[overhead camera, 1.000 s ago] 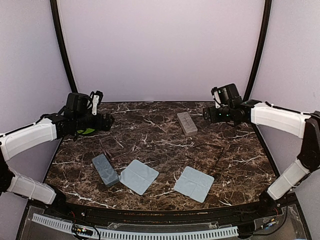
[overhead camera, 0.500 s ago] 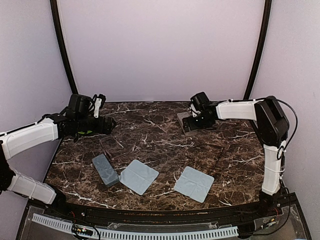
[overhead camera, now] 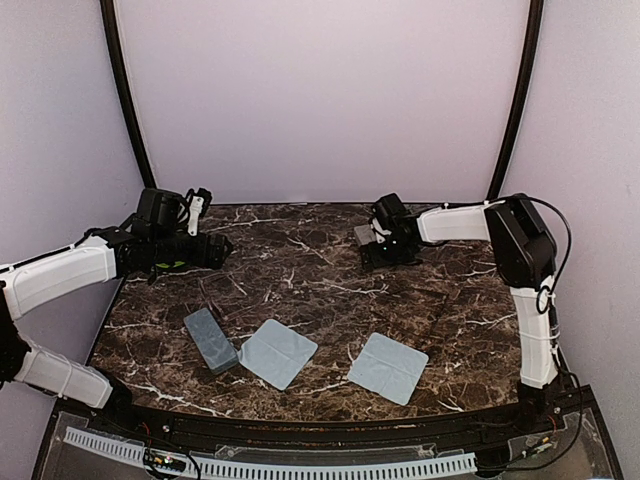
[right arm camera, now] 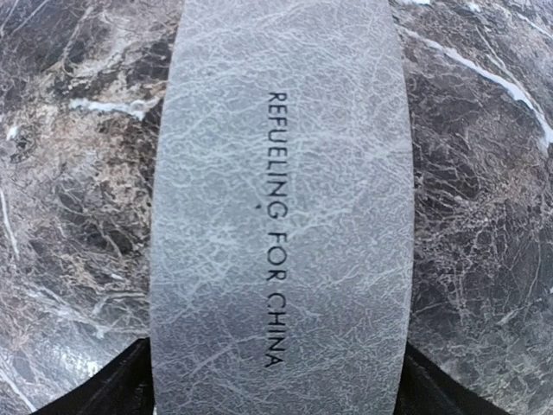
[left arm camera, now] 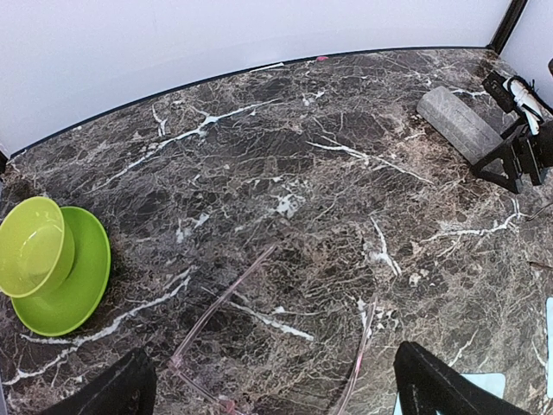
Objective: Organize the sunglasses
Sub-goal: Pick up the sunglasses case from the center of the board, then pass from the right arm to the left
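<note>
Of the sunglasses (left arm camera: 226,303), only two thin pinkish see-through arms show in the left wrist view, lying on the marble between my left gripper's fingers. Their lenses are below the frame edge. My left gripper (left arm camera: 276,399) (overhead camera: 214,250) is open and hovers over them at the table's far left. A grey case (right arm camera: 281,207) (overhead camera: 364,235) printed "REFUELING FOR CHINA" lies flat at the far right. My right gripper (right arm camera: 278,391) (overhead camera: 385,250) straddles it, a finger (right arm camera: 130,389) close against each long side with no gap showing.
A lime green bowl (left arm camera: 34,246) on a matching plate (left arm camera: 82,281) stands left of my left gripper. A second grey case (overhead camera: 210,340) and two pale blue-grey cloths (overhead camera: 277,352) (overhead camera: 388,367) lie towards the near edge of the marble table (overhead camera: 320,290).
My right arm has swung left from the far right and come down over the grey case. The left arm has hardly moved.
</note>
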